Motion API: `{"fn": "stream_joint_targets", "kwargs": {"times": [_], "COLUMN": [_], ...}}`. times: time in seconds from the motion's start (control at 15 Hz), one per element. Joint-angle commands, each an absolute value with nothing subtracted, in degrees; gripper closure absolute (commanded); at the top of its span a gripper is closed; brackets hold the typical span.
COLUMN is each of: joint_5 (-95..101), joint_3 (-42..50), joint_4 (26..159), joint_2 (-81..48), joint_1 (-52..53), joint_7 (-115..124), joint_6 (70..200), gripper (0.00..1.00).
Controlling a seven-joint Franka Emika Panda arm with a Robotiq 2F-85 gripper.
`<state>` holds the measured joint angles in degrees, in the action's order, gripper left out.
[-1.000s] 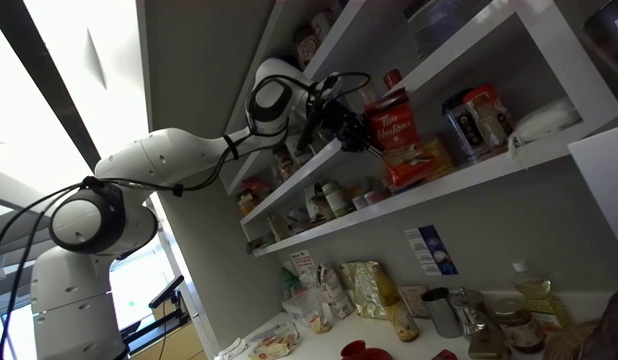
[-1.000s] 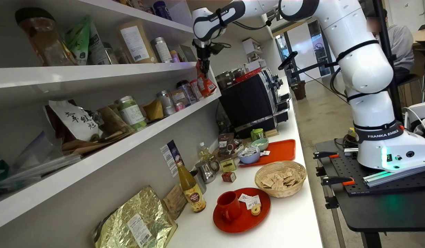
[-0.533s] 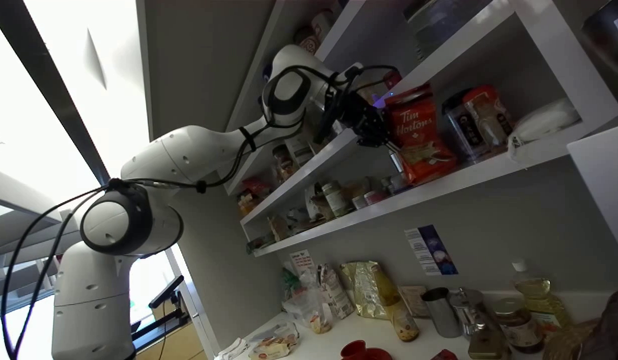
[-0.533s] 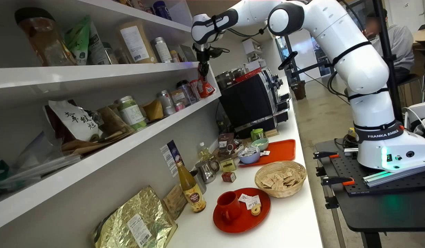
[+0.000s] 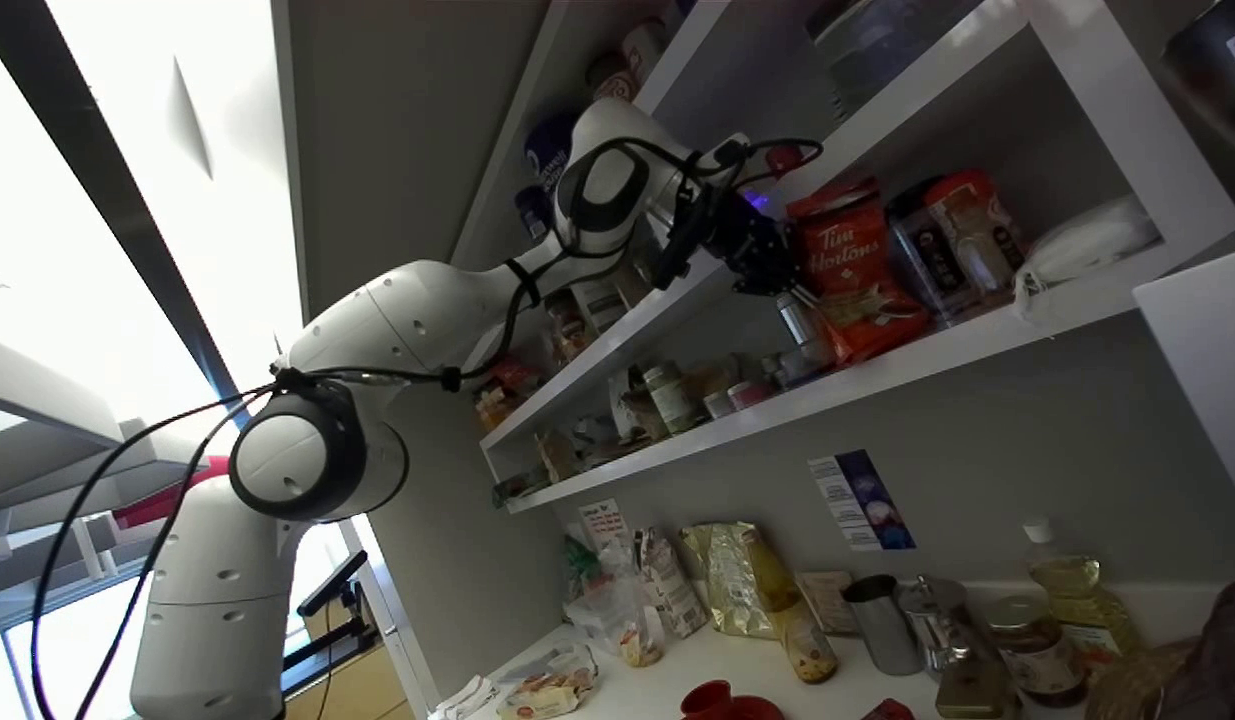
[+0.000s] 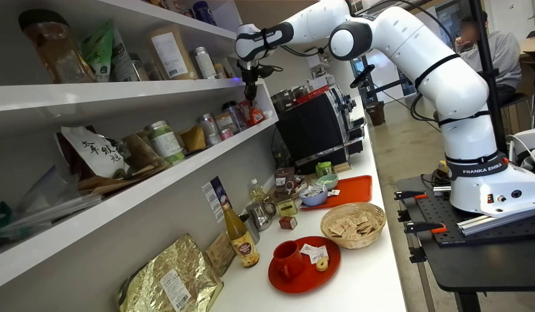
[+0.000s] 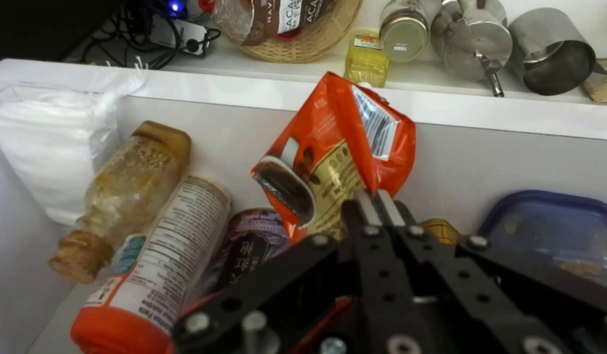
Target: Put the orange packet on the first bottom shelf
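Observation:
The orange packet, a red-orange bag, shows in both exterior views [image 5: 852, 262] [image 6: 255, 114] and in the wrist view [image 7: 332, 157]. My gripper [image 5: 807, 297] is shut on a fold of it; the two fingertips [image 7: 375, 192] pinch it with little gap. The first bottom shelf shows in both exterior views [image 5: 677, 443] [image 6: 163, 178], and its front edge in the wrist view [image 7: 210, 91]. The packet is within this shelf's bay, near the front edge and slightly tilted. Whether its base touches the plank I cannot tell. Its upper part is partly hidden by the gripper in the wrist view.
Beside the packet stand a dark tin [image 7: 249, 241], a red-lidded jar [image 7: 156, 260], a corked bottle [image 7: 131, 182] and a white bag [image 7: 52, 147]. A blue-rimmed container [image 7: 554, 231] is on its other side. The higher shelf [image 6: 120, 89] runs above, close to the wrist.
My gripper has carried the packet deeper into the shelf and a little lower. A silver canister beside the packet has come into view. The grip has stayed shut.

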<state>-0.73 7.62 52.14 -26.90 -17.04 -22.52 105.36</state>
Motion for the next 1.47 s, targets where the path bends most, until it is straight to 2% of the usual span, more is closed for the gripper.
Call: {"fn": "stream_joint_targets", "kwargs": {"times": [0.0, 0.13, 0.2, 0.27, 0.47, 0.87, 0.93, 1.4], "joint_5": [-2.3, -2.2, -2.0, -1.6, -0.5, 1.2, 1.4, 5.8], "joint_3": [5.7, 5.3, 5.2, 5.7, 6.1, 6.0, 5.8, 5.4], "joint_4": [44.0, 42.0, 41.2, 42.0, 43.5, 53.0, 56.3, 74.8], "joint_2": [-32.3, -33.4, -33.8, -33.1, -31.9, -23.3, -20.5, -5.7], "joint_1": [-18.4, -18.7, -18.7, -18.2, -17.3, -14.2, -13.3, -7.0], "joint_7": [-23.4, -23.2, -23.0, -23.1, -22.4, -22.9, -23.1, -17.3], "joint_6": [101.5, 100.3, 99.6, 98.7, 96.0, 103.2, 105.1, 111.5], "gripper": [0.99, 0.99, 0.80, 0.71, 0.50, 0.06, 0.01, 0.00]}}
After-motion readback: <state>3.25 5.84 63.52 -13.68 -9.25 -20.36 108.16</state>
